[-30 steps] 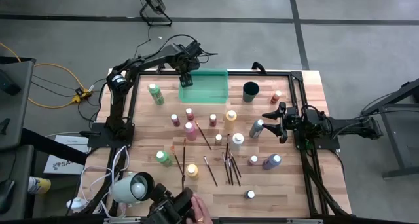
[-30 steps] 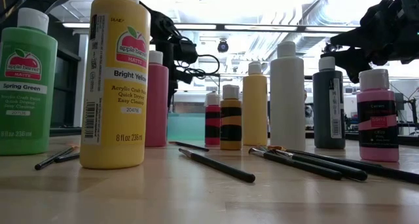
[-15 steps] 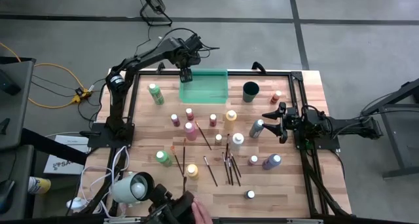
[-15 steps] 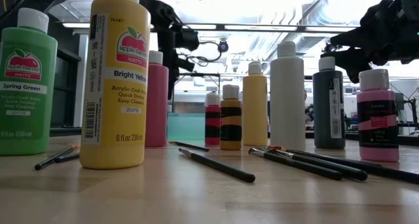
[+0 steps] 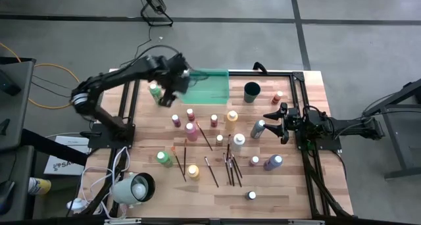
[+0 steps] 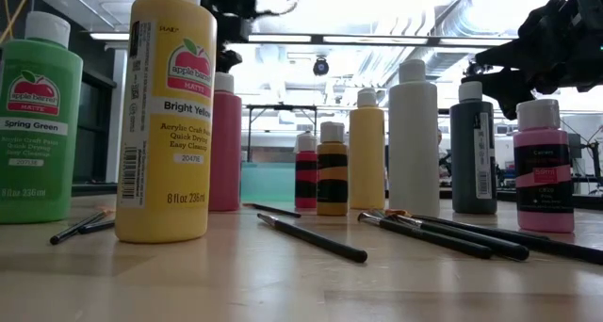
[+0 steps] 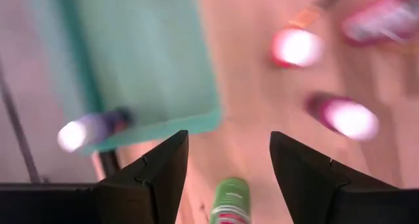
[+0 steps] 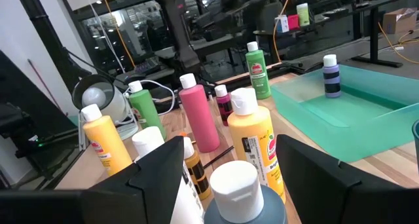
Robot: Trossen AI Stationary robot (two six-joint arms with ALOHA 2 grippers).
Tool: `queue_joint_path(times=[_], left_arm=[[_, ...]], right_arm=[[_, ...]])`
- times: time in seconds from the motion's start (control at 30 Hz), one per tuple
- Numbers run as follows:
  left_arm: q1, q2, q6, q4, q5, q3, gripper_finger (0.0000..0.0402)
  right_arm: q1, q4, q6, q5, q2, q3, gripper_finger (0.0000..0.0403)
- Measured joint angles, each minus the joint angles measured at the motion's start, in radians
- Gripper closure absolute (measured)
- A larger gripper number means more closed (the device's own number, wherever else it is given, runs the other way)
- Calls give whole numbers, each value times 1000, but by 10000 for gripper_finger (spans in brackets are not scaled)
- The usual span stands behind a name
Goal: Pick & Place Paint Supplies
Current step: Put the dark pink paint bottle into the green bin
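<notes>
paint bottles stand scattered over the wooden table, most of them on the near side of the green tray, the landmark here. a purple bottle stands upright inside the tray, close to one corner. a green bottle stands just beside the tray, on the side toward the left arm's base. past the tray's long near edge are a red bottle, a big pink bottle and an orange-yellow bottle, all upright. farther from the tray are a white bottle, a grey bottle, another green bottle and a yellow bottle. several thin paintbrushes lie flat among these bottles, well apart from the tray. a dark cup sits just beside the tray on the side toward the right arm.

the left gripper hangs above the table between the tray's short edge and the nearest green bottle; its claw is released, fingers spread with nothing between them. the right gripper sits well away from the tray, next to the grey bottle, claw also released and empty.
</notes>
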Motion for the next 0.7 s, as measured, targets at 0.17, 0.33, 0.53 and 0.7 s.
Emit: queue_joint_path(times=[0.17, 0.33, 0.53, 0.7], left_arm=[[-42, -132, 134, 76, 110, -174, 193], [-82, -171, 152, 121, 157, -289, 193], [-82, -172, 143, 193, 160, -402, 192], [-82, -171, 58, 231, 163, -431, 169]], right_arm=[[0, 0, 0, 0, 0, 0, 166], [0, 0, 0, 0, 0, 0, 166], [0, 0, 0, 0, 0, 0, 166], [0, 0, 0, 0, 0, 0, 166]])
